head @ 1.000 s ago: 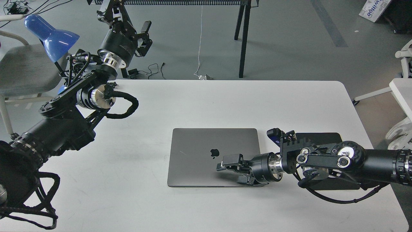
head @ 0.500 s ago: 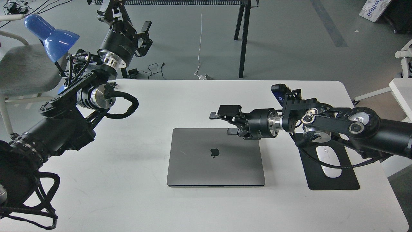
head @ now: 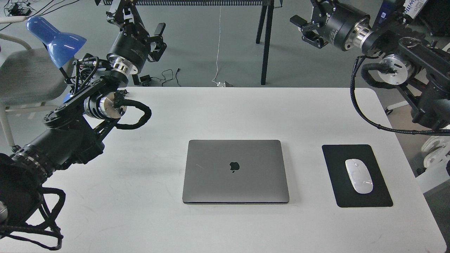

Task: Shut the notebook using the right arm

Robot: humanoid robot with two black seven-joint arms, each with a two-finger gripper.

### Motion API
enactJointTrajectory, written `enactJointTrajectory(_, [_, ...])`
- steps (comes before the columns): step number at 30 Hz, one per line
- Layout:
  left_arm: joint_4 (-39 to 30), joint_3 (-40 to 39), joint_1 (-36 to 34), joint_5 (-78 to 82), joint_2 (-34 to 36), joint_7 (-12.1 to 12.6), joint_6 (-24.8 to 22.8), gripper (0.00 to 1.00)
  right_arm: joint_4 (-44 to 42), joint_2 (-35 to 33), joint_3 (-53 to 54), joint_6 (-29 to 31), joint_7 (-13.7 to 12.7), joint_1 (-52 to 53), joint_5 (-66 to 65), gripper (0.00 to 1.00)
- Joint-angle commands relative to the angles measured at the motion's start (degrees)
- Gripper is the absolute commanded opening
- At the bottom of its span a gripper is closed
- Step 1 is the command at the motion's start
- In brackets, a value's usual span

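Observation:
The notebook (head: 235,171) lies shut and flat in the middle of the white table (head: 140,218), grey lid up with the dark apple logo showing. My right arm (head: 404,63) is raised at the top right, well above and behind the table. Its gripper (head: 304,31) points left with its fingers apart and holds nothing, far from the notebook. My left arm comes in from the left, and its gripper (head: 158,38) is held up over the floor behind the table's left corner, fingers apart and empty.
A black mouse pad (head: 357,196) with a white mouse (head: 358,175) lies right of the notebook. A blue lamp (head: 56,35) and a chair (head: 24,77) stand at the far left. Black table legs (head: 265,42) and floor cables (head: 168,75) are behind.
My right arm has lifted off the notebook's lid and swung up and back to the top right. The mouse pad and mouse are now uncovered. The notebook and left arm have not moved.

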Motion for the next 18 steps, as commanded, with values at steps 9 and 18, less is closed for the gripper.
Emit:
enactJointTrajectory(9, [0.0, 0.0, 0.03, 0.0, 0.0, 0.0, -0.17, 1.0, 0.05, 0.26, 8.61, 4.05, 0.78, -9.5, 8.59, 1.0])
enactJointTrajectory(18, [0.0, 0.0, 0.03, 0.0, 0.0, 0.0, -0.17, 1.0, 1.02, 0.35, 10.11, 5.02, 0.96, -12.49, 10.45, 1.0])
